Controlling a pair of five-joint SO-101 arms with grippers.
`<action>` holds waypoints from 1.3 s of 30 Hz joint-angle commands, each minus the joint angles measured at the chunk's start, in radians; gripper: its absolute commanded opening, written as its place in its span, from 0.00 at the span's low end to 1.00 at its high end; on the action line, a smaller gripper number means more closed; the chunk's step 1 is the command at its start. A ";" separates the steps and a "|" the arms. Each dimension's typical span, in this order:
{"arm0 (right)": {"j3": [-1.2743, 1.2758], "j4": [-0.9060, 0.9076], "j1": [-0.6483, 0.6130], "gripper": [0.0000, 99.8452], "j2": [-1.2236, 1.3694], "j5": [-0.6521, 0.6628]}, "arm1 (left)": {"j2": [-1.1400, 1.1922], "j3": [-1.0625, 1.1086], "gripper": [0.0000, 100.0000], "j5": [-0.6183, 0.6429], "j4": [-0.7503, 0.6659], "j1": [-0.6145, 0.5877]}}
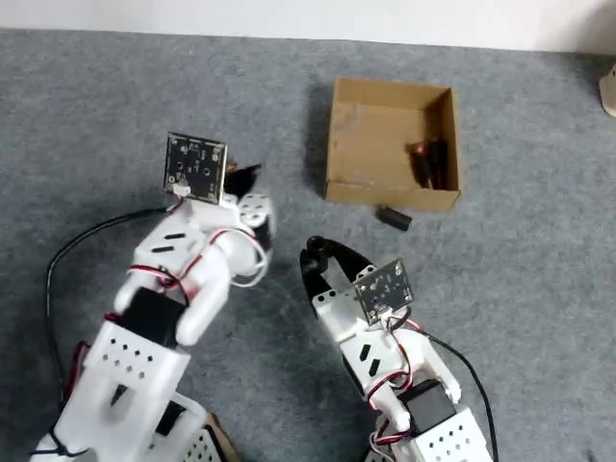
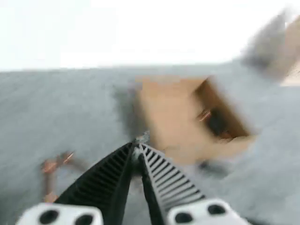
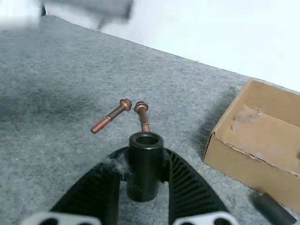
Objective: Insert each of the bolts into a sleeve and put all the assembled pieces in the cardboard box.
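My right fingers [image 3: 187, 183] are clamping an upright black sleeve [image 3: 146, 157], near two loose bolts [image 3: 110, 117] on the grey worktop [image 1: 115, 115]. My left fingers [image 2: 165, 174] are pressing together. The cardboard box [image 1: 371, 144] is holding assembled pieces [image 1: 430, 164], and a spare sleeve [image 1: 393, 218] is lying just outside its wall.

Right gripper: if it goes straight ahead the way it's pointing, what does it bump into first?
Probably nothing close by; it would pass over the nearer bolt, lying past the sleeve that the right gripper holds; a second bolt lies beside it. Depth is hard to judge.
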 commanded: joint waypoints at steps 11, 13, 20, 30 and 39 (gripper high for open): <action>0.113 -0.002 -0.008 0.00 -0.008 0.015 | 0.087 -0.038 0.01 -0.189 0.230 -0.246; 0.113 -0.001 -0.008 0.00 -0.008 0.015 | 0.197 -0.082 0.01 -0.189 0.235 -0.274; 0.113 -0.001 -0.007 0.00 -0.008 0.015 | 0.636 -0.415 0.01 -0.189 0.325 -0.311; 0.114 -0.001 -0.007 0.00 -0.007 0.015 | 1.067 -0.825 0.04 -0.183 0.402 -0.311; 0.116 -0.001 -0.007 0.00 -0.007 0.015 | 1.417 -1.132 0.05 -0.172 0.512 -0.349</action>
